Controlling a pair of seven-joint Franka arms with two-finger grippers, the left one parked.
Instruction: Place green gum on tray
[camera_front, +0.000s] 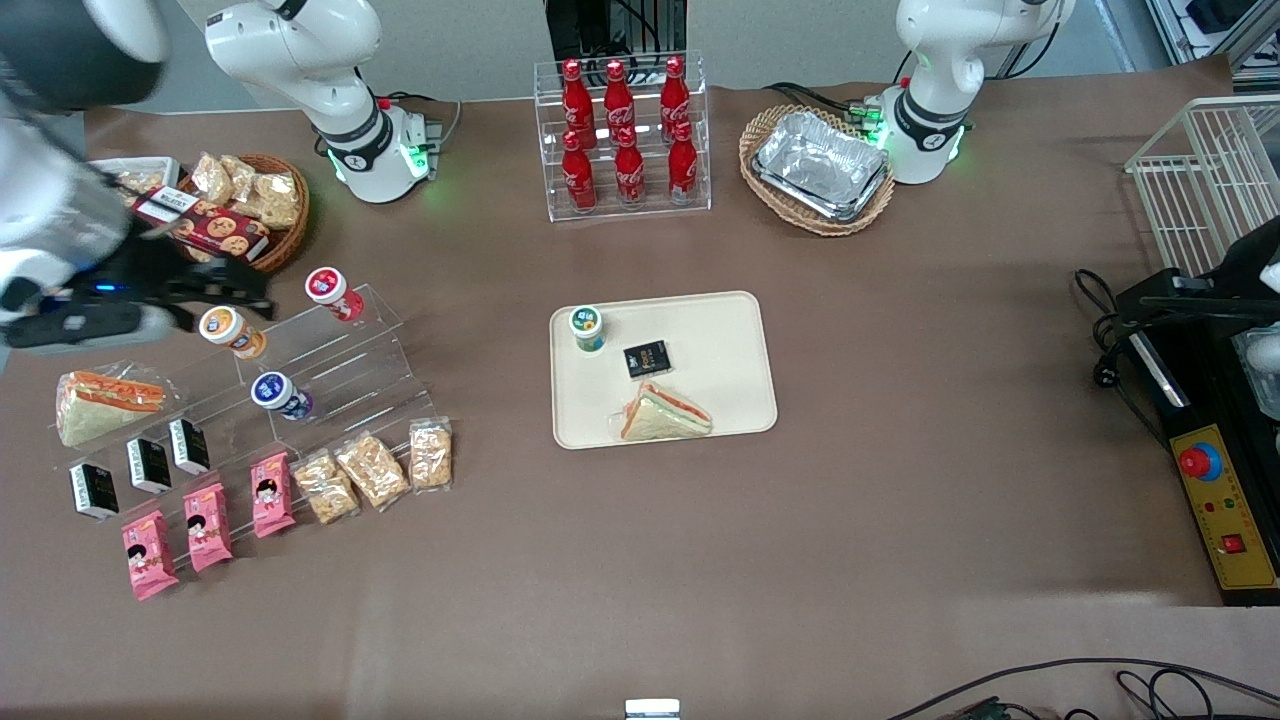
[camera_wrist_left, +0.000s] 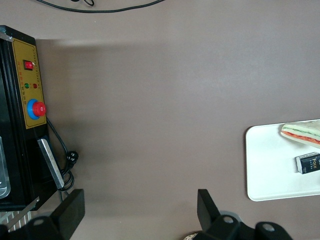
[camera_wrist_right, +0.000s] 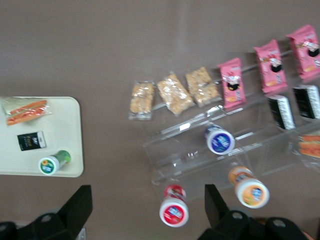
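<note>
The green gum (camera_front: 587, 328) stands upright on the cream tray (camera_front: 725, 345), in the tray corner toward the working arm's end, farther from the front camera than the sandwich. The right wrist view shows the green gum (camera_wrist_right: 52, 163) near the edge of the tray (camera_wrist_right: 65, 117). My gripper (camera_front: 222, 288) hangs high above the clear stepped stand, well away from the tray toward the working arm's end. The gripper (camera_wrist_right: 147, 202) is open and holds nothing; the red bottle shows far below between its fingers.
On the tray lie a wrapped sandwich (camera_front: 662, 412) and a black packet (camera_front: 647, 358). The clear stand (camera_front: 330, 360) holds red (camera_front: 333, 292), orange (camera_front: 232, 331) and blue (camera_front: 281, 394) bottles. A cola rack (camera_front: 625, 135), a foil-tray basket (camera_front: 818, 168) and snack packets (camera_front: 372, 470) surround it.
</note>
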